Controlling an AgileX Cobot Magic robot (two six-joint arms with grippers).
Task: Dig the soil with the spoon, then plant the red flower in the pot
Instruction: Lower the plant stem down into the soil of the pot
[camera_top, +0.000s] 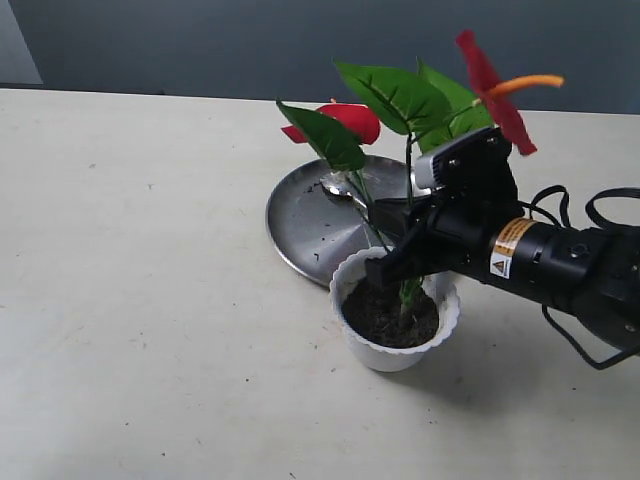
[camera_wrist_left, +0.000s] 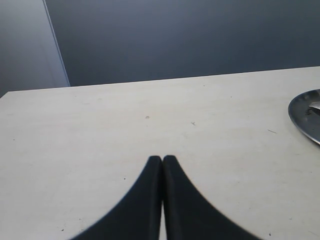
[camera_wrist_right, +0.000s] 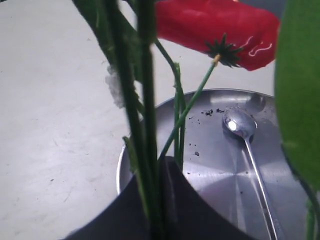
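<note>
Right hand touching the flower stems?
Touching. Right wrist view: the right hand is shut on stems of the red flower, pinched between its fingers.

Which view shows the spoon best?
The right wrist view: the spoon lies on the steel plate, bowl and handle clear. The exterior view shows only its bowl, behind leaves of the red flower. The left wrist view shows just the plate's rim, no clear spoon.

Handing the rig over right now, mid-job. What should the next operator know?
Left gripper: shut, empty, over the table.
Right gripper: shut on the stems of the red flower, just above the pot.
Spoon lies on the steel plate beside the pot; soil is in the pot.
Done: digging looks finished, stem base at the soil.
Left: seat the stem firmly, release, withdraw.
</note>
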